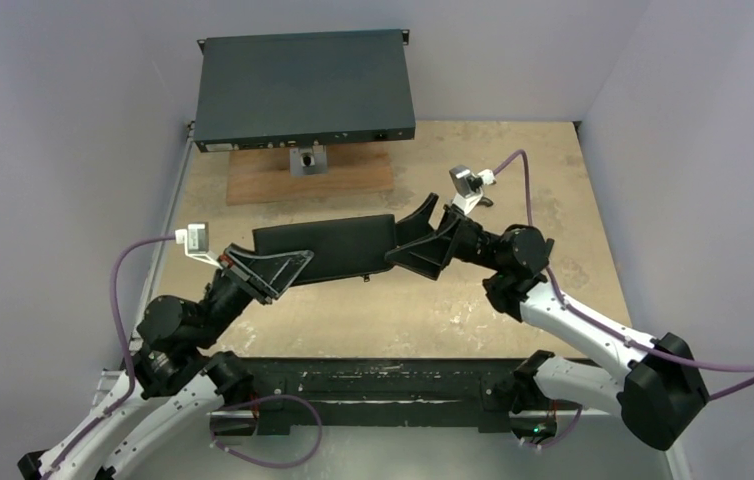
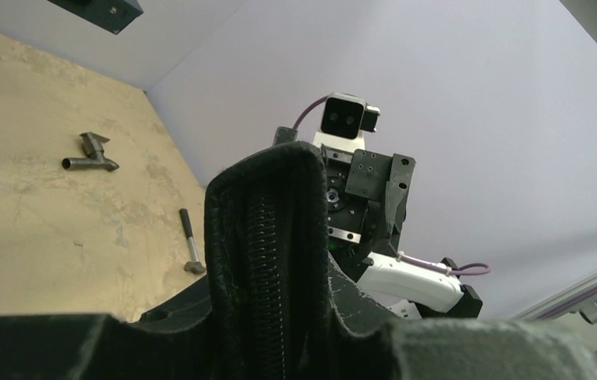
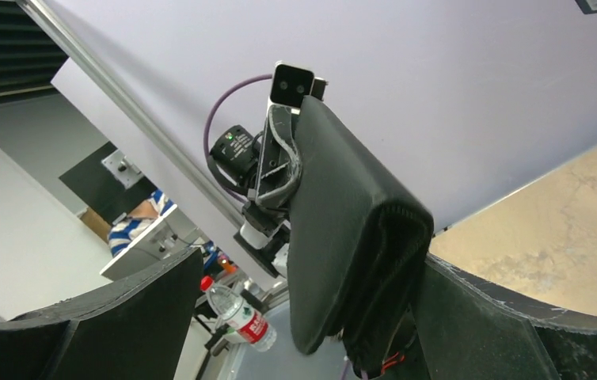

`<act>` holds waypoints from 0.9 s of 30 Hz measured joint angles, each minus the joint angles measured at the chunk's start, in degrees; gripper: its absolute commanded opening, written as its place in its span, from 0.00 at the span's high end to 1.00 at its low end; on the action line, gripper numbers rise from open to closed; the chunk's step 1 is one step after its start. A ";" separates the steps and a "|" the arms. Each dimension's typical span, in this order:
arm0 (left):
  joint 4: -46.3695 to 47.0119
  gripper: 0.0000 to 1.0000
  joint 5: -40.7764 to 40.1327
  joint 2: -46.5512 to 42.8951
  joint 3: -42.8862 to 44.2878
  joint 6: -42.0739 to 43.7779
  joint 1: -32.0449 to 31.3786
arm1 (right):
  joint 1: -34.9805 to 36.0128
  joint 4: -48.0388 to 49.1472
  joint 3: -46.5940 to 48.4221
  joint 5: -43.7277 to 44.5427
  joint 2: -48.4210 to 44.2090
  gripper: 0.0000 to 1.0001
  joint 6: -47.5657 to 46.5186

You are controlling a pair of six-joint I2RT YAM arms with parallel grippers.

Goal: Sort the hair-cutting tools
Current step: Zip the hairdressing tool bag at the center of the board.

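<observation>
Left gripper (image 1: 288, 262): clamped on left end of soft black zipped fabric pouch (image 1: 338, 245), held off sandy-brown table (image 1: 513, 200).
Right gripper (image 1: 415, 242): jaws spread wide, straddling pouch's right end, nothing gripped.
Hair-cutting tools: not seen in 3 views; whether inside pouch cannot be told.
Risk 1: pouch carried by 1 end only; sag or slip judged possible.
Risk 2: contents spilled if zip left open.
Beyond: small dark-headed hammer (image 2: 191, 241), dark T-shaped metal fitting (image 2: 91, 157); mistaken pick to be avoided.

Zip pouch (image 1: 325, 250) spans the middle of the table (image 1: 553, 190), with the left gripper (image 1: 275, 268) at its left end and the right gripper (image 1: 419, 238) at its right end. Behind it, at the far edge, a rack unit (image 1: 303, 90) is raised above a wooden board (image 1: 353, 178). T-shaped fitting (image 2: 92, 154) and hammer (image 2: 191, 241) lie apart behind the pouch's right end.
</observation>
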 measured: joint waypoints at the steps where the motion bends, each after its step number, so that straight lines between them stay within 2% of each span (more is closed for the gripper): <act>1: 0.87 1.00 0.42 0.61 -0.20 -0.17 0.00 | 0.09 -0.17 0.79 -0.39 0.68 0.04 0.09; 3: 1.97 1.00 1.46 1.88 -0.35 -0.50 0.00 | 0.37 -0.70 1.88 -0.76 1.90 0.10 0.04; 7: 4.39 1.00 3.17 3.87 -1.07 -0.94 0.00 | 1.05 -2.49 2.36 -1.79 3.02 0.29 -0.46; 18: 11.82 1.00 5.22 4.87 -5.95 -5.05 -0.07 | 0.98 -9.20 1.68 -2.47 0.68 0.93 -1.27; 19: 12.66 0.98 5.49 4.98 -6.47 -5.53 -0.09 | 0.92 -9.18 1.29 -2.43 0.37 0.99 -1.05; 22: 16.35 0.55 6.23 6.01 -8.74 -6.80 -0.07 | 0.26 -9.44 -0.42 -2.10 -0.66 1.00 -0.57; 23: 17.88 0.45 6.58 6.64 -9.49 -7.10 -0.07 | -0.07 -9.49 -0.70 -2.10 -0.81 1.00 -0.50; 25: 21.31 0.30 7.06 8.63 -10.91 -7.69 0.17 | -0.42 -9.07 -1.62 -1.36 -1.62 1.00 -0.50; 27: 25.07 0.22 7.52 11.10 -12.09 -8.66 0.61 | -0.90 -8.63 -2.29 -0.87 -2.86 1.00 -0.59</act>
